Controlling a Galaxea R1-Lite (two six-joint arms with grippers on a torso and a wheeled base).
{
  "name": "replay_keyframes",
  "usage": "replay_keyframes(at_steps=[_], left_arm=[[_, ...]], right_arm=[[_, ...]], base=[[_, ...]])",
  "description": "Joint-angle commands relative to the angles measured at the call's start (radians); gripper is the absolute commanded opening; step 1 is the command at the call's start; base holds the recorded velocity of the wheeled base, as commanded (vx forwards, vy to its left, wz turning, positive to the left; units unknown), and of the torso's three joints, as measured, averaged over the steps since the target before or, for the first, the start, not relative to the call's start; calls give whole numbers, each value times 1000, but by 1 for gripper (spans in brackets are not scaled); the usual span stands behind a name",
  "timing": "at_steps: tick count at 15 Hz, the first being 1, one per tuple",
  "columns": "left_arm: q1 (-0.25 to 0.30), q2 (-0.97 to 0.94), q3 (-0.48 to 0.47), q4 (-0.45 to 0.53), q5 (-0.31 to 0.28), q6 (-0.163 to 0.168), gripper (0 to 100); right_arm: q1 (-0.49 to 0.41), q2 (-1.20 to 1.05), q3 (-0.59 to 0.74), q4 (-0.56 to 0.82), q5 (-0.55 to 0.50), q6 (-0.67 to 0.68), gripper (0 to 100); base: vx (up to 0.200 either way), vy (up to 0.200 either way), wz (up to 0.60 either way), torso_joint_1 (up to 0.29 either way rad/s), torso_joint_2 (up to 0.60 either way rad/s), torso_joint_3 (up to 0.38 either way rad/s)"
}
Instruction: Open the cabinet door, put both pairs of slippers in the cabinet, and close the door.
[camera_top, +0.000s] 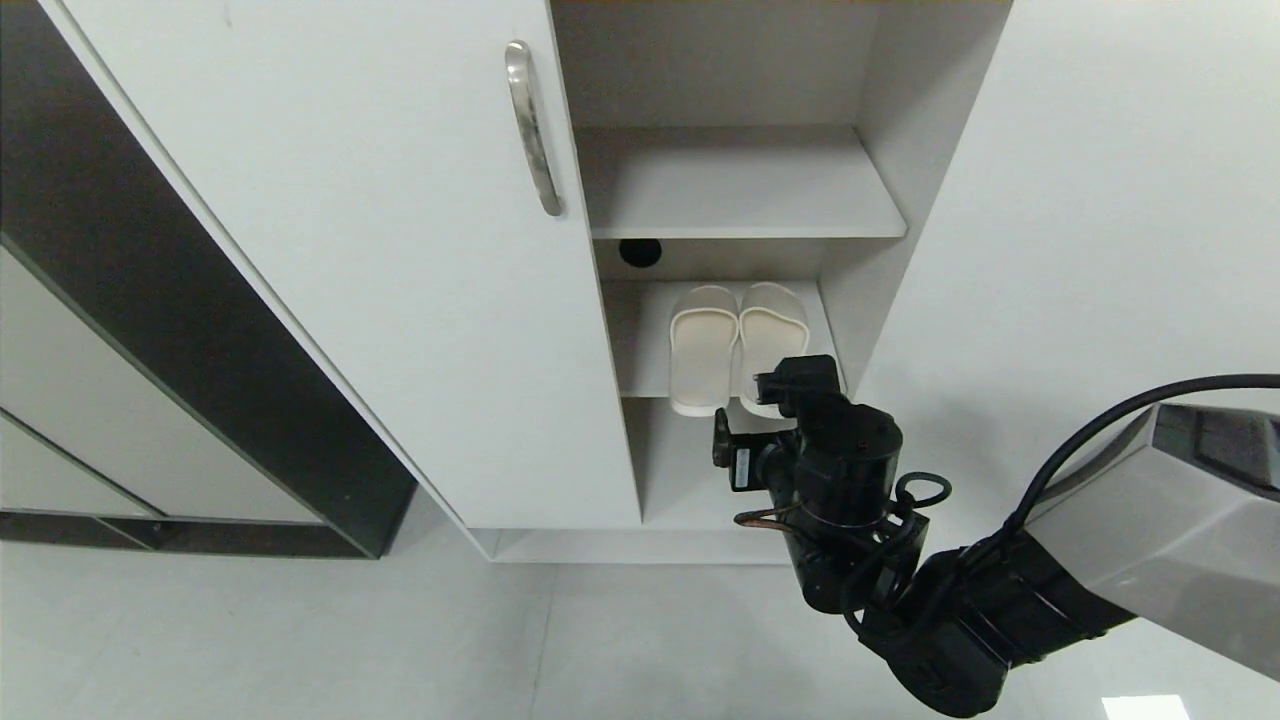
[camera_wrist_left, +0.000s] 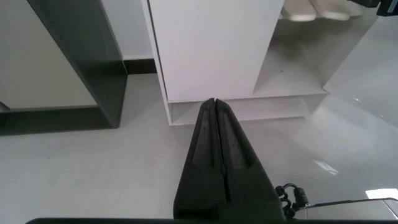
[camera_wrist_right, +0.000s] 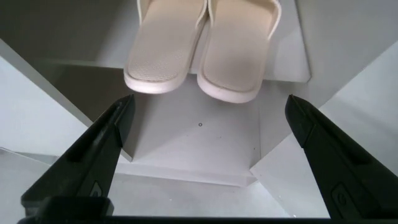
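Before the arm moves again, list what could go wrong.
1. The slippers overhang the front edge of the shelf; the open right claw, close before the heels, could knock them off.
2. Those overhanging heels might catch the open door when it swings shut.

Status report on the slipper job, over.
Left gripper shut, low over the floor. Right gripper open and empty, facing the slippers. One pair on the lower shelf, heels overhanging. Nothing in between.
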Motion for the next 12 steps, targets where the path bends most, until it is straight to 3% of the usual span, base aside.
replay_keyframes(at_steps=[1, 12], left_arm=[[0, 2, 0, 0, 0, 0, 0], [0, 2, 0, 0, 0, 0, 0]], right_arm=[[1, 2, 1, -1, 0, 0, 100], [-21, 3, 9, 5, 0, -2, 100]], base=[[0, 0, 0, 2, 2, 168], [0, 0, 0, 3, 4, 199]])
